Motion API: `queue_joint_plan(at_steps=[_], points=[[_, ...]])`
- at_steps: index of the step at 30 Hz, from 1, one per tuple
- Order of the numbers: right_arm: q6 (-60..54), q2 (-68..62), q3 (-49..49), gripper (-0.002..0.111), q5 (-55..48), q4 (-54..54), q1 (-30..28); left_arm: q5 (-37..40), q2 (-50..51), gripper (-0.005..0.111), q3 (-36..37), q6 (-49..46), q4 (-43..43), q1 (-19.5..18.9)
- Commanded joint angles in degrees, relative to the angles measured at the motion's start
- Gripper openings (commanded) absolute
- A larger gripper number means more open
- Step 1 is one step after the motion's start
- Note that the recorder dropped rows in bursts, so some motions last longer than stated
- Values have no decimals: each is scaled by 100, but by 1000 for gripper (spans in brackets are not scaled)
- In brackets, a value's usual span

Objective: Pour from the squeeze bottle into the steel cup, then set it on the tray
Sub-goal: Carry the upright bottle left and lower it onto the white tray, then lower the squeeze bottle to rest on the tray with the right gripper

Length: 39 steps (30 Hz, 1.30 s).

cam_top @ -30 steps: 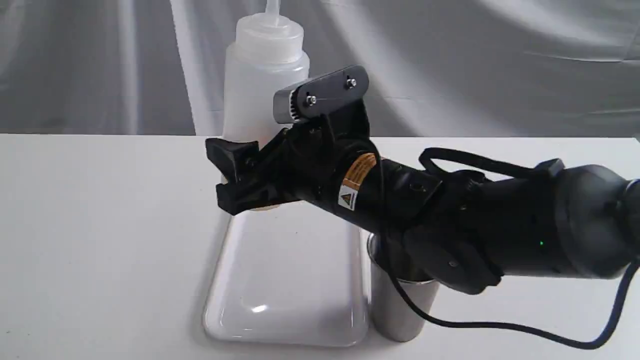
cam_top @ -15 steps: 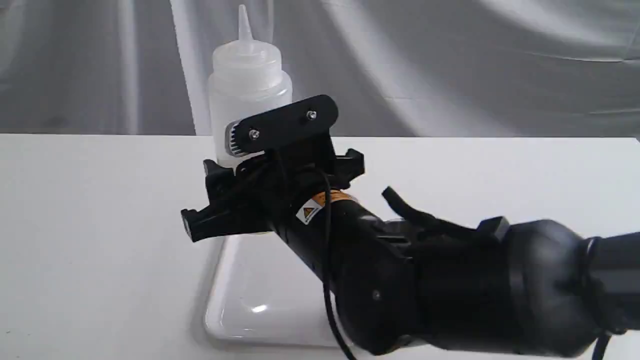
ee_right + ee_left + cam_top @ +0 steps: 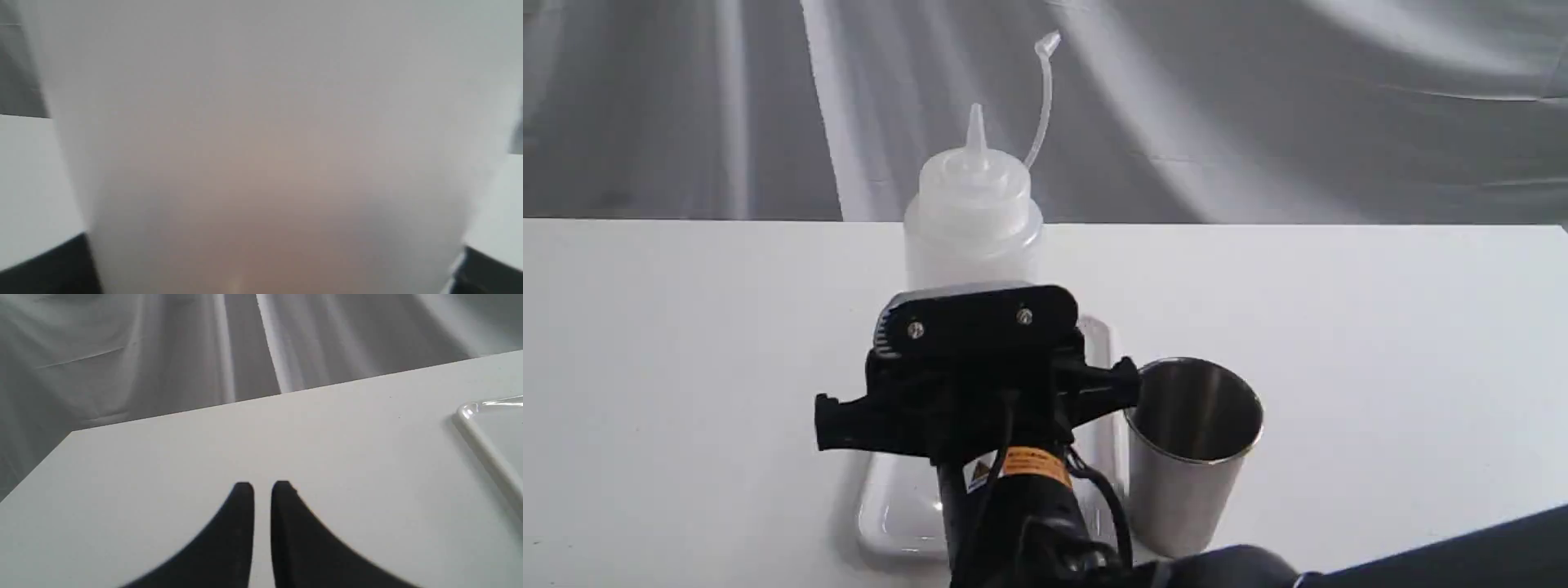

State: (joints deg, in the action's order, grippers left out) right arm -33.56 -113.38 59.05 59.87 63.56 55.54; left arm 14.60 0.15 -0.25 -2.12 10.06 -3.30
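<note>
Your right gripper (image 3: 976, 396) has swung round and come lower since the earlier frame. It clamps the squeeze bottle (image 3: 974, 220), now upright over the far end of the tray (image 3: 890, 510) — its base is hidden. The steel cup (image 3: 1188, 482) stands just beside the tray; your left gripper (image 3: 262, 490) is almost closed, empty.

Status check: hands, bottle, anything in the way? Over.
Right hand clamped on squeeze bottle, upright at far end of tray; base hidden. Left hand shut, empty, over table. Steel cup beside tray, clear of bottle.
</note>
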Motion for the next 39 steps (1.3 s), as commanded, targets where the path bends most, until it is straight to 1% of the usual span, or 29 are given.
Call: queue_joint_plan(at_steps=[1, 5, 9, 11, 17, 22, 27, 39], points=[[381, -88, 35, 0, 384, -326, 80, -88, -15, 8, 25, 43, -2, -14], [511, -236, 35, 0, 584, -516, 174, -88, -15, 8, 25, 43, -2, -14], [1019, -424, 35, 0, 801, -528, 238, -88, -15, 8, 25, 43, -2, -14], [1055, -507, 35, 0, 890, -537, 260, -88, -15, 8, 25, 29, -2, -14], [1413, -691, 35, 0, 933, -1064, 260, -88, -15, 8, 25, 29, -2, -14], [1788, -759, 35, 0, 933, -1148, 265, -88, -15, 8, 25, 46, -2, -14], [1800, -868, 35, 0, 953, -1302, 265, -88, -15, 8, 25, 46, -2, -14], [1800, -907, 35, 0, 1009, -1217, 265, -88, -15, 8, 25, 30, -2, -14]])
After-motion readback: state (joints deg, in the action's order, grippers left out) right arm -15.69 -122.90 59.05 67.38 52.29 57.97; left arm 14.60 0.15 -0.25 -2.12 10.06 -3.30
